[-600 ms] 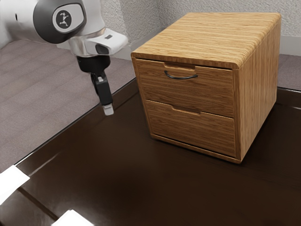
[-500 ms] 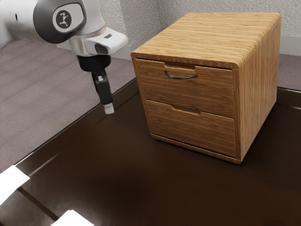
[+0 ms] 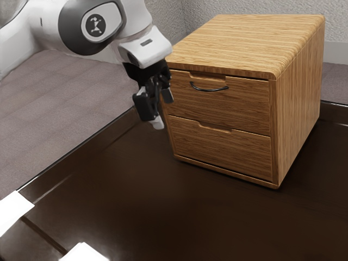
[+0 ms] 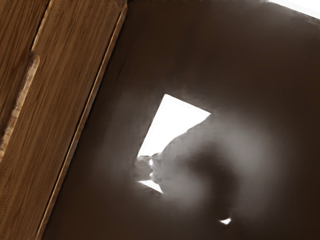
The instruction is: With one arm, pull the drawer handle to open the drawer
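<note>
While the top drawer (image 3: 234,103) sits flush in the wooden cabinet (image 3: 244,38), which stands toward the table's (image 3: 136,206) far edge, its thin wire handle (image 3: 209,88) hangs untouched just under the top lip. Presumably lining up for that handle, the gripper (image 3: 160,110) hovers at the cabinet's front corner toward the exterior view's left. Its fingers are spread and grip nothing, well short of the handle.

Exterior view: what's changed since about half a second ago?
The arm swung toward the exterior view's right and turned at the wrist, carrying the gripper from over the table to the cabinet's front corner. It is now beside the top drawer, short of its handle. It has taken hold of nothing. The cabinet has not moved; the top drawer and lower drawer stay shut.
</note>
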Available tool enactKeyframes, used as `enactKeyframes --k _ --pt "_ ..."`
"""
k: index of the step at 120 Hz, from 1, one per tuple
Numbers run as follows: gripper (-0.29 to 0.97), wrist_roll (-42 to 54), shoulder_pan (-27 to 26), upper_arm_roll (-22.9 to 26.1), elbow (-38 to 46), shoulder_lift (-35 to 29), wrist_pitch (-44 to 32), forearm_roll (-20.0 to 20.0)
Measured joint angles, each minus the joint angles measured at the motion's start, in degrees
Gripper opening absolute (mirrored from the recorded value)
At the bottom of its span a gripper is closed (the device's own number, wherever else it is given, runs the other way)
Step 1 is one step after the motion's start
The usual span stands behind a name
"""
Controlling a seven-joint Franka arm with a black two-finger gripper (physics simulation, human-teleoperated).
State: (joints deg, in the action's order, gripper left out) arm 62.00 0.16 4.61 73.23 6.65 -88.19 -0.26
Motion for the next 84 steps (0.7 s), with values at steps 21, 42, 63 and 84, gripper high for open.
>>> enactKeyframes --k 21,42,63,84 --pt "0.49 8.16 -0.74 0.93 -0.04 0.37 -6.8 -0.15" --pt "0.37 14.67 -0.48 0.88 -1.85 3.82 -13.68 -0.03" --pt "0.32 20.34 0.06 0.68 -5.05 6.98 -17.98 0.05" --pt "0.31 24.94 0.05 0.67 -6.05 9.12 -20.21 0.03"
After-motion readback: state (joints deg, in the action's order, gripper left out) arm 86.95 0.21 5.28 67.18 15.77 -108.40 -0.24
